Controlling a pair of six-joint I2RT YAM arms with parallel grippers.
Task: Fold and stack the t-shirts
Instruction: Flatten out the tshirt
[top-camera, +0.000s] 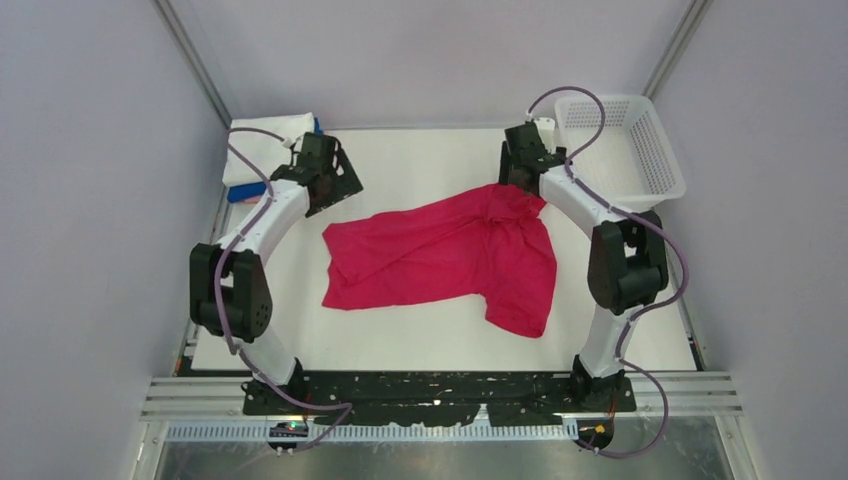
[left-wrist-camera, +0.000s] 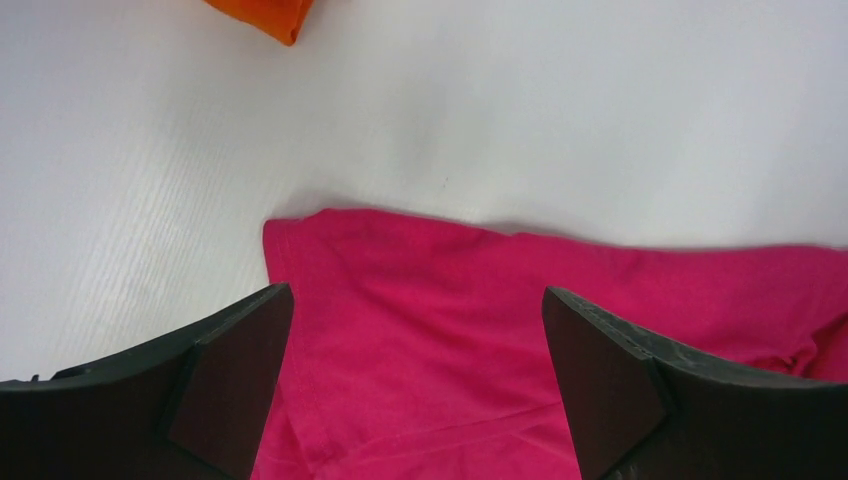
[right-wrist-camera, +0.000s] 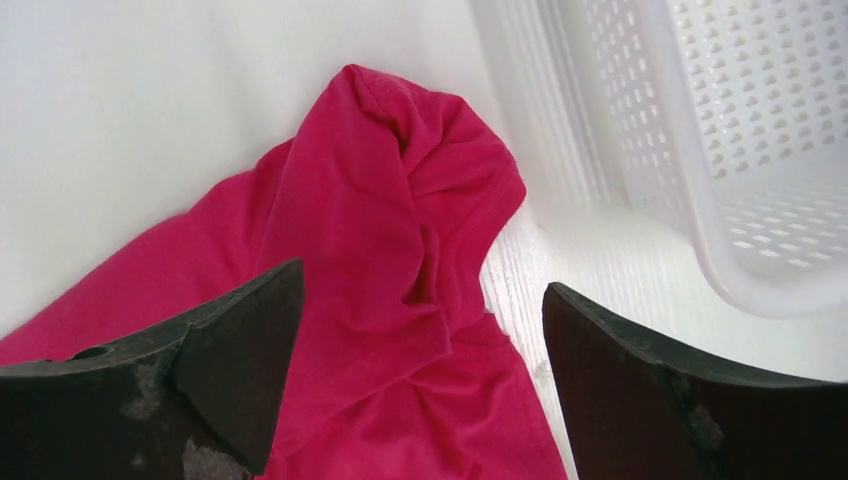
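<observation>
A magenta-red t-shirt (top-camera: 440, 258) lies crumpled and spread out in the middle of the white table. My left gripper (top-camera: 335, 187) is open and empty just above the shirt's far left corner. In the left wrist view (left-wrist-camera: 415, 380) that corner of the shirt (left-wrist-camera: 450, 320) lies flat between the fingers. My right gripper (top-camera: 517, 175) is open and empty over the shirt's bunched far right end. The right wrist view (right-wrist-camera: 420, 380) shows this bunched fold (right-wrist-camera: 400, 230) between the fingers. Folded white and blue shirts (top-camera: 268, 150) are stacked at the back left. An orange one (left-wrist-camera: 265, 15) shows at the top edge of the left wrist view.
A white plastic mesh basket (top-camera: 625, 150) stands at the back right, close to my right gripper; its wall (right-wrist-camera: 720, 130) fills the right of the right wrist view. Grey walls enclose the table on three sides.
</observation>
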